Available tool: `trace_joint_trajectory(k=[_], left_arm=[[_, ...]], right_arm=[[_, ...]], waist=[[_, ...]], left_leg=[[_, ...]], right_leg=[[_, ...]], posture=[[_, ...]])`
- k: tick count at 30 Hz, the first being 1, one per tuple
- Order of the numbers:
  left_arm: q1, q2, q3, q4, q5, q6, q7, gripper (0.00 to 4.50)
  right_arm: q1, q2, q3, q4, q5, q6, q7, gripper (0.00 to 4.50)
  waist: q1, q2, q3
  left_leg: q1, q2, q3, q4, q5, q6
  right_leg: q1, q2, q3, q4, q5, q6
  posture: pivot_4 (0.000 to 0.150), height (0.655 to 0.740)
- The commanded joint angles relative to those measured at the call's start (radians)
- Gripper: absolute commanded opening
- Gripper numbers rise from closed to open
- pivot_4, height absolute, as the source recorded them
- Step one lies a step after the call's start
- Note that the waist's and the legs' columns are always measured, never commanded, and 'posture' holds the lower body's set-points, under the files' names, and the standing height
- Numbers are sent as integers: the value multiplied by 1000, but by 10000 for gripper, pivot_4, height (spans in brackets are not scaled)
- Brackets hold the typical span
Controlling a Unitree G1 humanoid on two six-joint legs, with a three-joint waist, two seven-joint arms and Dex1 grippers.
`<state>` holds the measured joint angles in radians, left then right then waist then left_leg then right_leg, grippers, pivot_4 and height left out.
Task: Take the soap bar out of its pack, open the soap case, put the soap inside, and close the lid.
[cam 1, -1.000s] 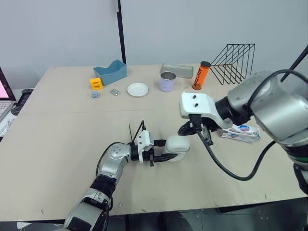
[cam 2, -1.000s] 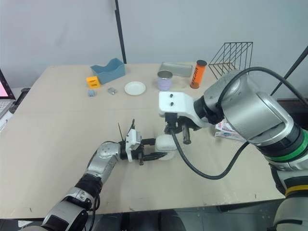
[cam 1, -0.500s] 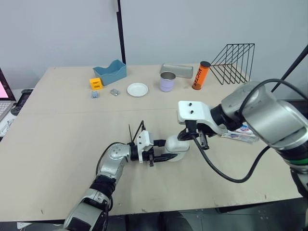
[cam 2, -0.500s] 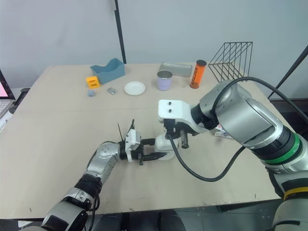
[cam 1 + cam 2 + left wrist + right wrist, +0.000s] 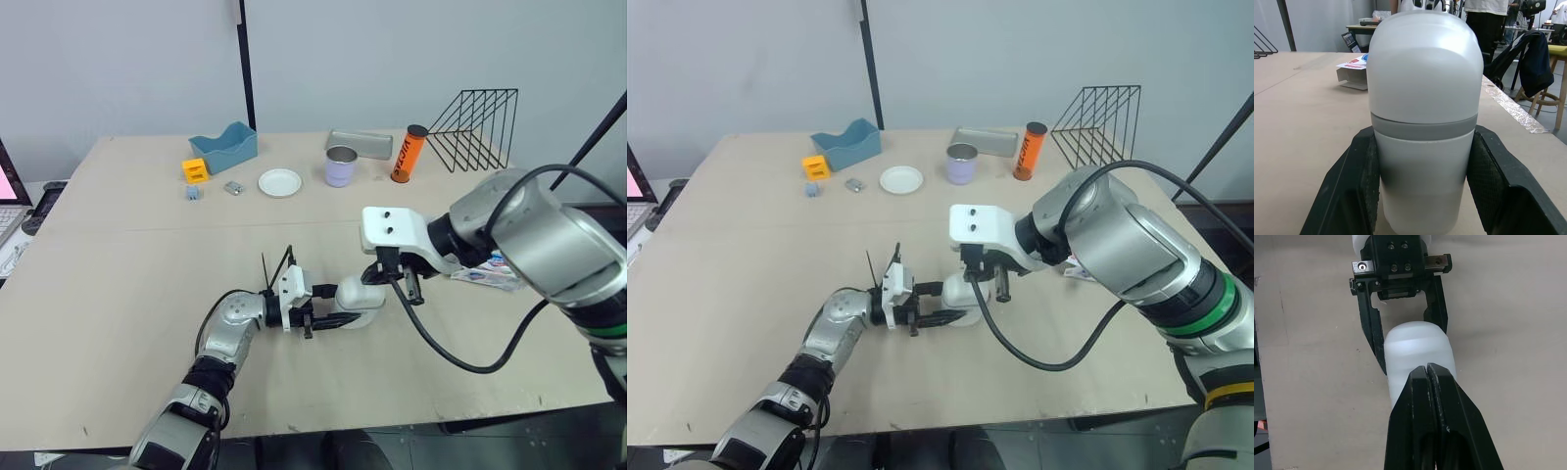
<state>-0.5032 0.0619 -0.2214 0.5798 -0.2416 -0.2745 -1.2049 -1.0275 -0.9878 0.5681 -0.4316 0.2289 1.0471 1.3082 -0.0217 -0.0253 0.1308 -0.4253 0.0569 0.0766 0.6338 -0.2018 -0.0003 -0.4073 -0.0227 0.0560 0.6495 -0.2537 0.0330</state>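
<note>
Though colourful, soap pack (image 5: 490, 270) print illegible.

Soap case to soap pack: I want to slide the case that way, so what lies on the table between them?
Nothing: the left wrist view shows bare table between the soap case and the soap pack.

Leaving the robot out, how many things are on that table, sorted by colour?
White: 2, soap case, plate.
Orange: 2, block, tube.
Blue: 1, bin.
Lilac: 1, cup.
Black: 1, wire rack.
Grey: 3, tin, two small pieces.
Printed: 1, soap pack.
Total: 11.
</note>
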Motion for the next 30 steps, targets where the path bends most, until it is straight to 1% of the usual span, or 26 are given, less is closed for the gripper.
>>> trace_joint_trajectory(k=[1, 10, 17, 22, 24, 30], left_arm=[[2, 4, 7, -29, -8, 0, -1, 19311], [2, 6, 4, -30, -7, 1, -4, 19311], [3, 7, 1, -35, -7, 3, -5, 19311], [4, 8, 2, -36, -7, 6, -4, 19311], [4, 8, 2, -37, -8, 8, -4, 19311], [6, 7, 3, -40, -10, 13, -3, 19311]], right_arm=[[26, -12, 12, -28, -2, 3, 6, 296], [62, -28, 16, -52, -11, 1, 6, 296], [73, -16, 20, -32, -23, 11, -13, 296], [23, 13, -54, -31, 54, 70, 14, 296], [-6, 33, -98, -28, 108, 119, 26, 296], [-52, 51, -128, 5, 157, 166, 8, 296]], waist=[[0, 0, 0], [0, 0, 0], [0, -1, -1], [0, -1, -1], [0, -1, -1], [0, -1, -1]], left_leg=[[0, 0, 0, 0, 0, 0], [1, 1, 0, 0, 0, 0], [1, 1, 0, 0, 0, 0], [1, 1, 0, 0, 0, 0], [1, 1, 0, 0, 0, 0], [0, 1, 0, 0, 0, 0]], right_leg=[[0, 0, 0, 0, 0, 0], [1, 0, 0, 0, 0, 0], [1, 1, 0, 0, -1, -2], [1, 1, 0, 0, 0, -2], [1, 1, 0, 0, 0, -3], [0, 0, 0, 0, 0, 0]], posture=[[1500, 7393], [1500, 7393], [1500, 7393], [1500, 7393], [1500, 7393], [1500, 7393]])
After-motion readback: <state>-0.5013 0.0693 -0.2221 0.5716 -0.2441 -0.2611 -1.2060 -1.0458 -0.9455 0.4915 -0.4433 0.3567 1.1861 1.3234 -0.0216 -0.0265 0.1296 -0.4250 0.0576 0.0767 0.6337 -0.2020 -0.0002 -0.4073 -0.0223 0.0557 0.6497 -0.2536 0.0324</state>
